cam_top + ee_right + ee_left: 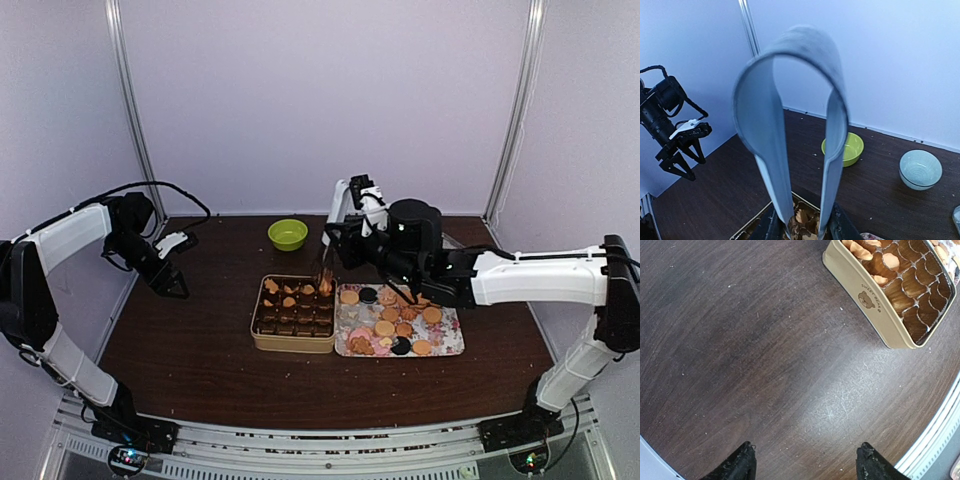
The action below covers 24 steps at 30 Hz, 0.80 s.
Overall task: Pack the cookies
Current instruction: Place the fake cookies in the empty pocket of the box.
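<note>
The dark wooden tabletop carries a tan tin at its middle. A flowered tray lies just beside the tin, on its right. Most of the cookies lie on the tray: round tan-orange ones, with a pink one and a few dark ones among them. A few more sit in the far rows of the tin's brown paper cups. The right pincer hangs over the tin's far right corner, clamped on the two arms of grey-blue tongs. I cannot tell whether the tong tips hold anything. The left pincer hovers over bare wood well left of the tin, its fingers apart with nothing between them. A green bowl stands behind the tin, and a pale bowl stands to its right.
</note>
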Each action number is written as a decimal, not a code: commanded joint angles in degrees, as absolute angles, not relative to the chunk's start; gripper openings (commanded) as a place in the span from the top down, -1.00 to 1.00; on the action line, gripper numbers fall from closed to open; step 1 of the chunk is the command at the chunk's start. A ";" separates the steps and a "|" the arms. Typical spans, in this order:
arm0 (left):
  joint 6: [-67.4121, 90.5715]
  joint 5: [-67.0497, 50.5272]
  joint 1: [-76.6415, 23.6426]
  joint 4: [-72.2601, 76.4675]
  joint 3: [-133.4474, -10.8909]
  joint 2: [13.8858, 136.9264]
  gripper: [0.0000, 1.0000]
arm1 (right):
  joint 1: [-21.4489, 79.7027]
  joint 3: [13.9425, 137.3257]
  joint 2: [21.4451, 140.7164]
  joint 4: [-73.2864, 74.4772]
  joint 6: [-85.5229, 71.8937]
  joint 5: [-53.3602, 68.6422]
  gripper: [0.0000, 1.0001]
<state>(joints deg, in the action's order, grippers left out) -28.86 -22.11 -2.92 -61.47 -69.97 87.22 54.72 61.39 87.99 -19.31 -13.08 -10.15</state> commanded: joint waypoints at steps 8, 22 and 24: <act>-29.59 -22.41 -2.38 -61.87 -70.52 86.13 -0.43 | 55.21 72.66 100.63 -22.22 -15.90 -3.18 0.81; -29.47 -22.59 -2.40 -61.87 -70.84 86.15 -0.44 | 53.60 72.41 103.93 -23.88 -15.92 -2.78 0.73; -29.49 -22.50 -2.42 -61.87 -70.84 86.15 -0.45 | 53.43 72.38 104.00 -23.65 -16.07 -2.64 0.55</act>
